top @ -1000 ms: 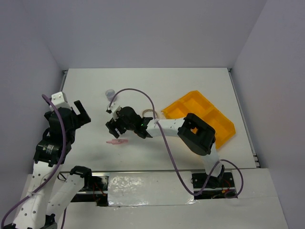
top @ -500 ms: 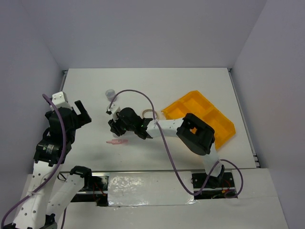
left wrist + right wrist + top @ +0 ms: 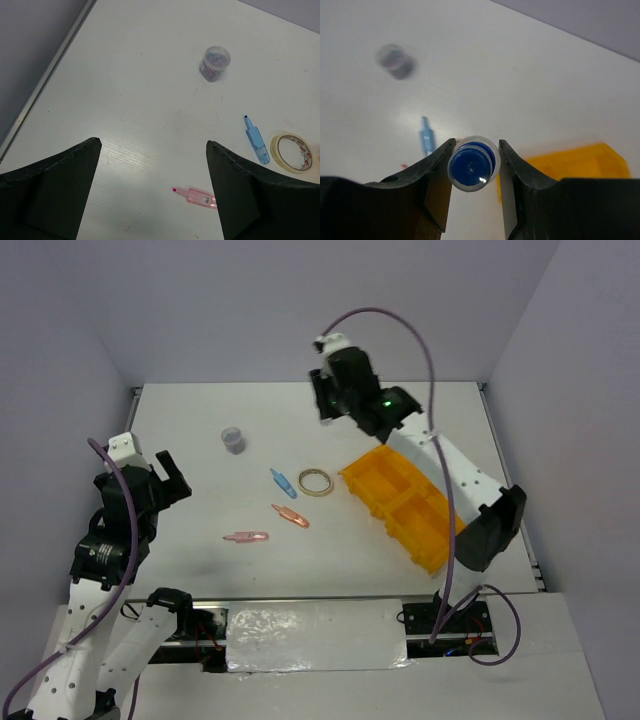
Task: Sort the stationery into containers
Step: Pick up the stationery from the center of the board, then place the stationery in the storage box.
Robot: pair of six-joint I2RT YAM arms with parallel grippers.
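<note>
Orange-yellow tray (image 3: 398, 502) lies at an angle on the table (image 3: 200, 420). The compartments I can see show bare plastic, and the right arm crosses over part of it.

Right wrist view gives what the top view can't: right gripper (image 3: 475, 146) clamped on the tiny blue-capped bottle (image 3: 471, 165), cap facing the lens. It's held in the air off the tray's far-left side.

Only the top view shows the full layout:
- Tape ring (image 3: 317, 481) is just beside the tray's left corner.
- Blue pen piece (image 3: 283, 482) is just left of the ring.
- One pink pen piece (image 3: 291, 515) is left of the tray and nearer the arm bases.
- Second pink piece (image 3: 246, 537) is further left again.
- Clear round cup (image 3: 233, 440) is well apart from the tray, far-left.

Left wrist view: left gripper (image 3: 151, 146) has its jaws wide apart over the table, well left of the tray. It sees the cup, blue piece, ring and one pink piece – tray out of its frame.
</note>
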